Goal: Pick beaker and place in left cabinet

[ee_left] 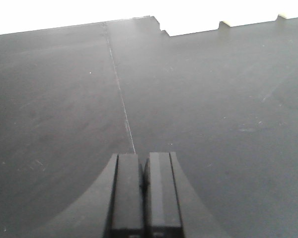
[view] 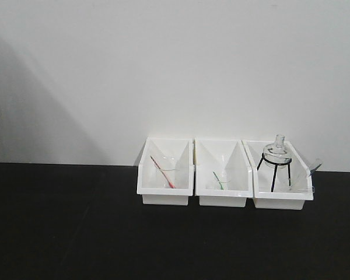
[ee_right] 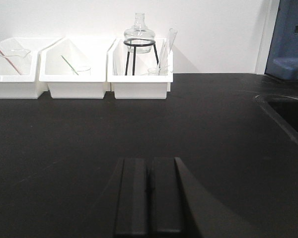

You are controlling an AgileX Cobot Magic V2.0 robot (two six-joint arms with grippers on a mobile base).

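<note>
A small clear beaker [view: 168,172] holding a red rod stands in the left white bin [view: 163,192]. Another clear beaker [view: 223,181] with a green rod stands in the middle bin [view: 221,195]. Both also show in the right wrist view, the red-rod beaker [ee_right: 16,53] and the green-rod beaker [ee_right: 83,70]. The left cabinet is out of view. My left gripper [ee_left: 143,156] is shut and empty, low over the black table. My right gripper [ee_right: 149,159] is shut and empty, well in front of the bins. Neither gripper shows in the front view.
The right bin [view: 280,198] holds a round glass flask on a black tripod [ee_right: 139,35] and a leaning test tube [ee_right: 168,45]. A sunken sink [ee_right: 288,111] lies at the right of the black table [view: 76,227]. A blue-grey unit [ee_right: 292,39] stands behind it.
</note>
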